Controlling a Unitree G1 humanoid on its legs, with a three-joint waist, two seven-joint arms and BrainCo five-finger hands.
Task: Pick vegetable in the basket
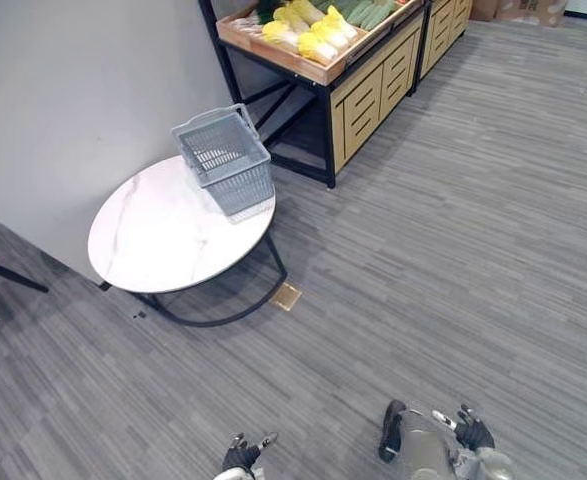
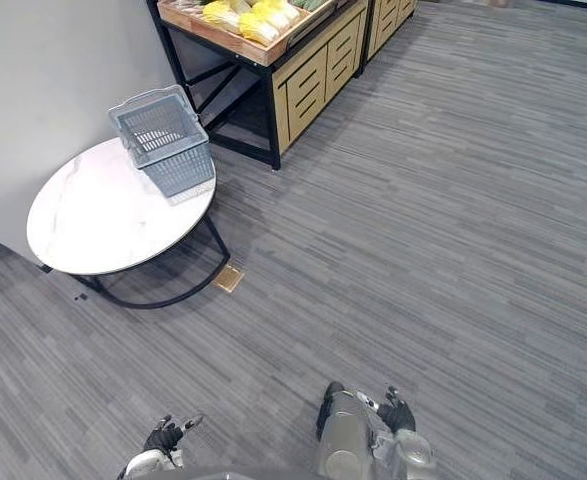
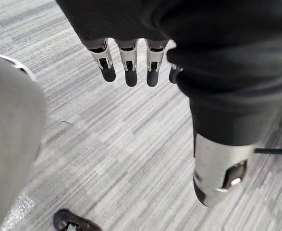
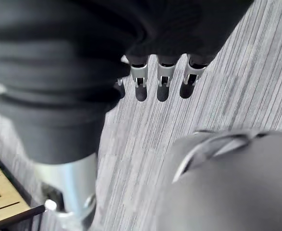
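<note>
left hand (image 3: pixel 128 58) hanging over grey striped floor (image 1: pixel 453 230), fingers straight, loosely spread, gripping nothing | right hand (image 4: pixel 162 79) hanging likewise, fingers straight | yellow and green vegetables (image 1: pixel 313 28) lying in wooden shelf tray (image 1: pixel 285 58), far ahead of both hands | grey plastic mesh basket (image 1: pixel 225 160) sitting on round white marble desk (image 1: pixel 158 245), well ahead of left hand

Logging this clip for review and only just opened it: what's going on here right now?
Nothing is being handled yet. The robot stands back on the floor with its left hand and right hand hanging low, fingers relaxed and holding nothing. The grey basket sits near the edge of the round white table and looks empty. The yellow and green vegetables lie on the wooden stand beyond the table, untouched.
</note>
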